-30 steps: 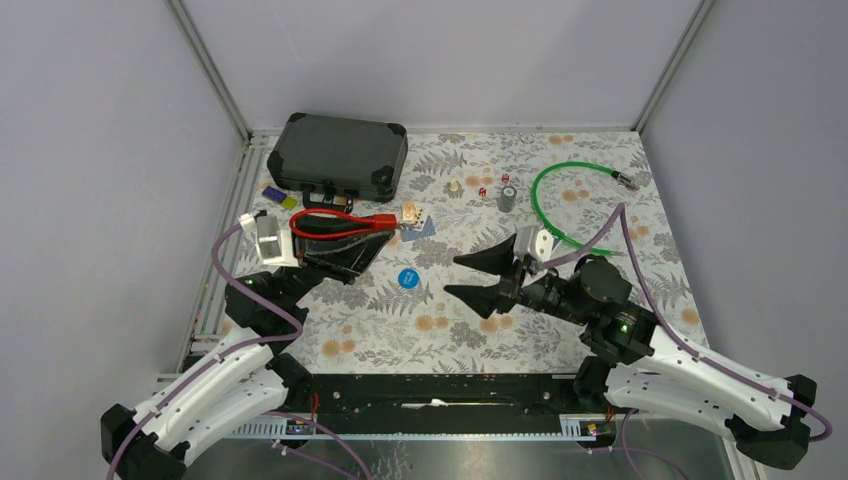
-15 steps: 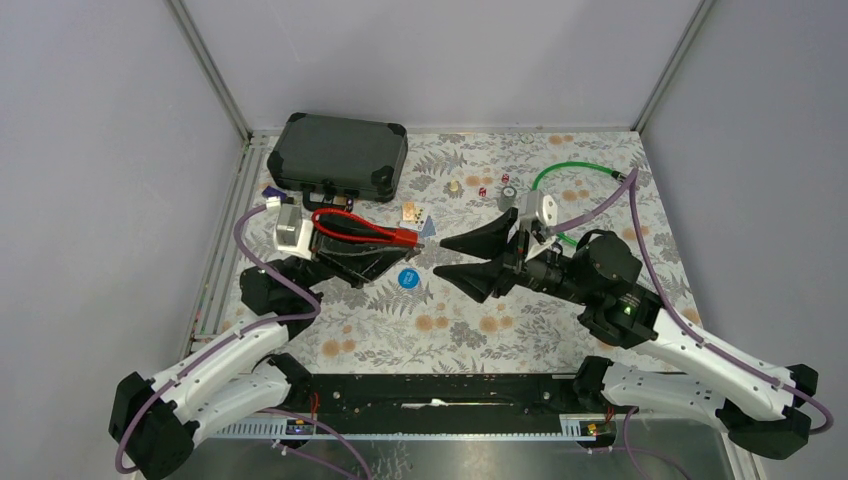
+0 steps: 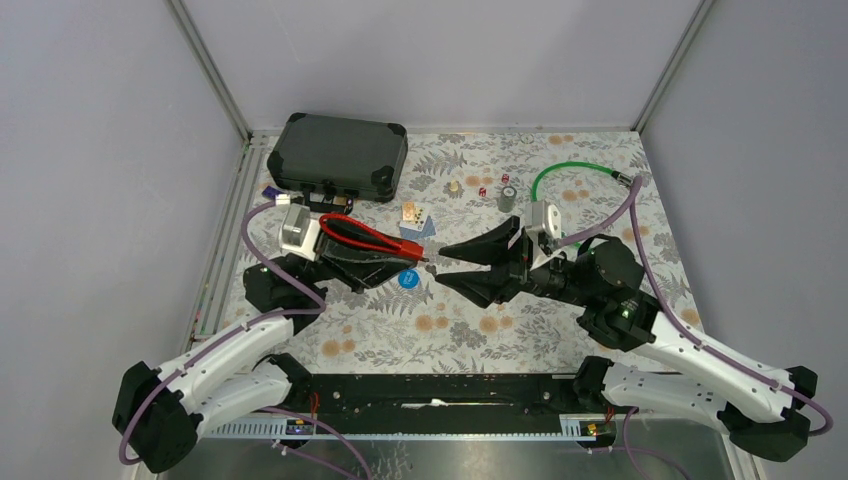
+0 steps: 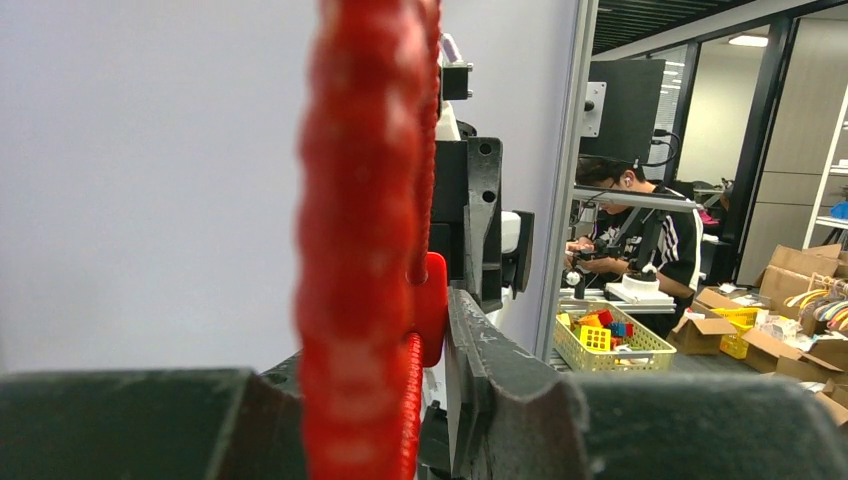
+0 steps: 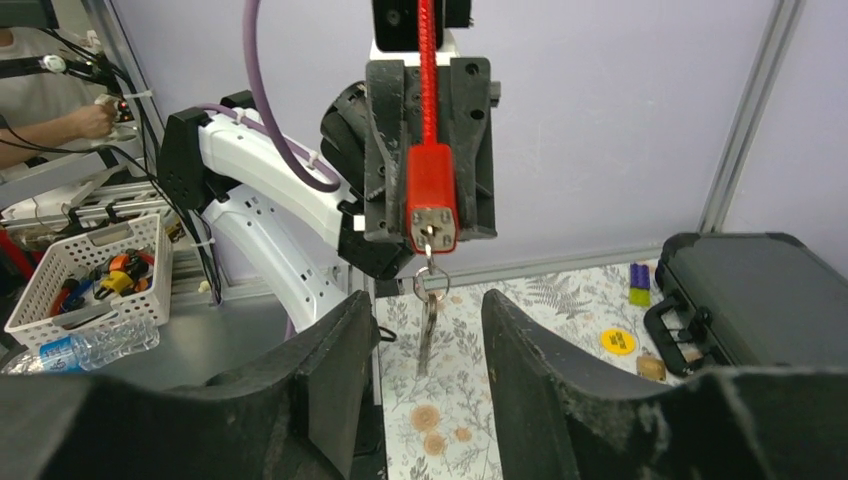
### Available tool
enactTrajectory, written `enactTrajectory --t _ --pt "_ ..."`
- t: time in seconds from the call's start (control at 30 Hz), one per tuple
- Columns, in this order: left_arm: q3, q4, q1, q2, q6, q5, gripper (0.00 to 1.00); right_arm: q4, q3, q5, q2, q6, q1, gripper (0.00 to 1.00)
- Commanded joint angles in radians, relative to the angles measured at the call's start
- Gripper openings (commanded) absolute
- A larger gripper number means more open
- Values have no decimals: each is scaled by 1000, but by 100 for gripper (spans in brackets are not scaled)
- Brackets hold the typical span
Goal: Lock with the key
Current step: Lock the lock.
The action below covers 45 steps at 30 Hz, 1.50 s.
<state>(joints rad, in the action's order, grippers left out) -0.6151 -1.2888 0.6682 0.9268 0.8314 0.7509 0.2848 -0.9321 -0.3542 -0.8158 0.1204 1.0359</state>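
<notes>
Robotics lab: aluminium-framed test cell (image 3: 207, 65), seated worker (image 4: 640, 215), cardboard boxes (image 4: 790, 355), yellow parts basket (image 4: 610, 345).

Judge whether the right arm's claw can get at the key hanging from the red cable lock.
Probably yes. The left claw holds the red cable lock in the air, the key dangles free beneath it, and the right claw stands open, its gap lined up with the key. Nothing visible blocks the way.

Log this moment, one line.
left gripper: shut on red lock | key: hanging from lock end, between right jaws | right gripper: open, key not gripped
</notes>
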Motion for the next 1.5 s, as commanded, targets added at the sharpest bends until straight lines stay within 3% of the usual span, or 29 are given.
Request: enactTrajectory --t 0.0,0.47,0.6,0.9,1.47 --pt "-41 -36 11 6 -9 18 0 142 34 -45 8 -25 -5 50" --pt "-43 140 62 -32 -179 -7 0 194 56 -23 -27 -48 -5 42" --pt "-41 137 64 -37 -181 -11 0 188 57 -24 -30 -48 -6 37" --pt "-34 105 63 -40 -168 -32 0 148 59 -25 -33 -62 -5 41" --pt "-34 85 63 -30 -147 -39 0 122 61 27 -28 -80 -5 25"
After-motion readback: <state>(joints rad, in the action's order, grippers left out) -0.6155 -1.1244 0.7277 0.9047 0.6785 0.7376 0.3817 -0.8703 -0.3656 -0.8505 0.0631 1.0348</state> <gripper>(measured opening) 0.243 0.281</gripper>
